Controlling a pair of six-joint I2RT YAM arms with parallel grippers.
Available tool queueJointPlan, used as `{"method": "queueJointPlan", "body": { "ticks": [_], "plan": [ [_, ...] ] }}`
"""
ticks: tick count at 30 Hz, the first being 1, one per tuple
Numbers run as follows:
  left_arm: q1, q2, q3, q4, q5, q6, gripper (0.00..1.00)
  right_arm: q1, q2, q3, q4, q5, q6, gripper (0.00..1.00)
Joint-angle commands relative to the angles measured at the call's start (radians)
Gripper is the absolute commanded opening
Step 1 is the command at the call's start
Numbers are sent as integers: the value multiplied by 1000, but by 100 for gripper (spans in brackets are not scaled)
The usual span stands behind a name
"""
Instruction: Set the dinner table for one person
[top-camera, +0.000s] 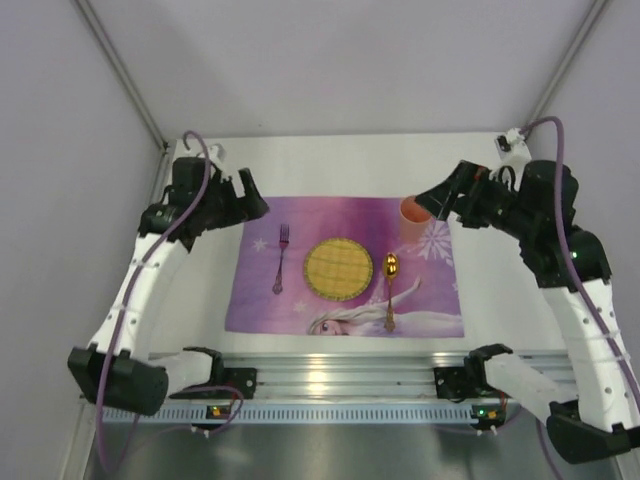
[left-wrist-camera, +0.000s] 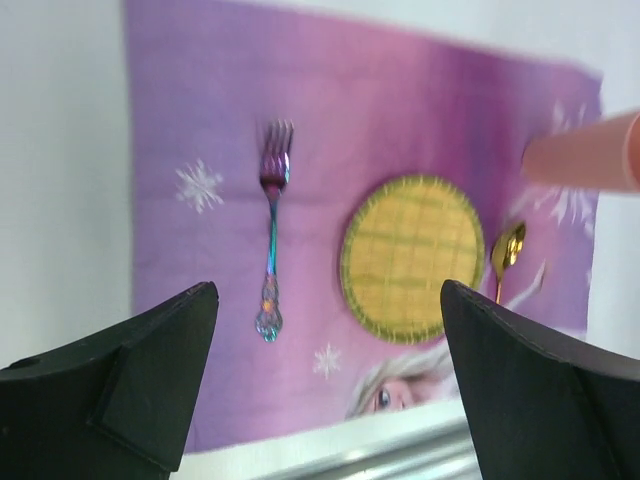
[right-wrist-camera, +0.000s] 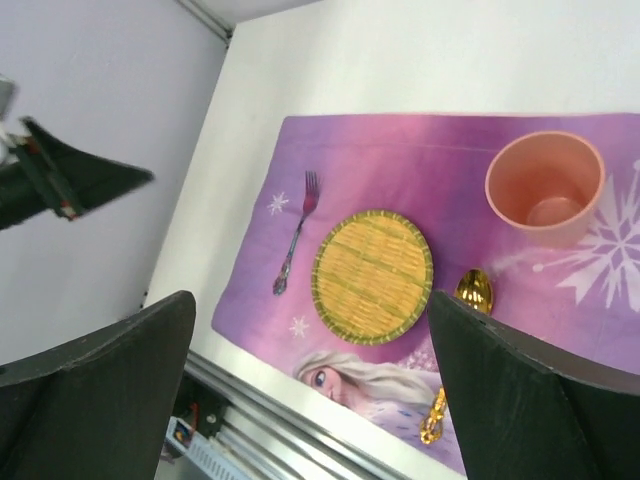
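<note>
Left arm: reaches up the left side of the surface (top-camera: 330, 165), elbow raised, wrist bent inward.
Left tool (top-camera: 255, 207): hangs over the far left corner of the placemat (top-camera: 330, 212), tilted down toward the setting; fingers spread wide, nothing between them.
Right arm: mirrors it on the right side, forearm angled inward.
Right tool (top-camera: 428, 200): hovers above the far right corner of the placemat, near the cup (top-camera: 410, 210); fingers wide apart, empty.
Surface: white rectangle filling the workspace, long axis running left to right, parallel to the metal rail at the near edge.
Placemat: lies on the middle of the surface, long axis matching it.
Fork (top-camera: 281, 260): left of the plate (top-camera: 338, 268), tines toward the far edge.
Spoon (top-camera: 390, 285): right of the plate, bowl toward the far edge.
Edges: walls border the left, right and far sides.
Open room: bare white band beyond the placemat; narrower strips on either side under the arms; only a thin margin at the near edge.
</note>
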Motion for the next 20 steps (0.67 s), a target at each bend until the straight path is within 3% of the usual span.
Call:
{"method": "queueJointPlan", "body": {
  "ticks": [1,3,6,8,11,16,20],
  "plan": [
    [0,-265,-93,180,-260,-64,98,-9,-167,-129,59,51,-28,100],
    [0,-377,-280,385,-349,-63,99,-9,-230,-220,56,93,-10,100],
    [0,-622,-528,641,-391,52,98,-10,-370,-389,49,156,104,100],
    [0,-683,-645,719,-441,102,99,-9,-451,-478,72,127,95,100],
    [0,-686,-661,703,-481,151,98,-9,-520,-561,98,85,121,100],
    [0,-550,-606,604,-469,195,99,-9,-528,-587,59,104,101,100],
    [0,-482,-638,702,-478,230,98,-9,-543,-587,53,91,53,100]
  ]
}}
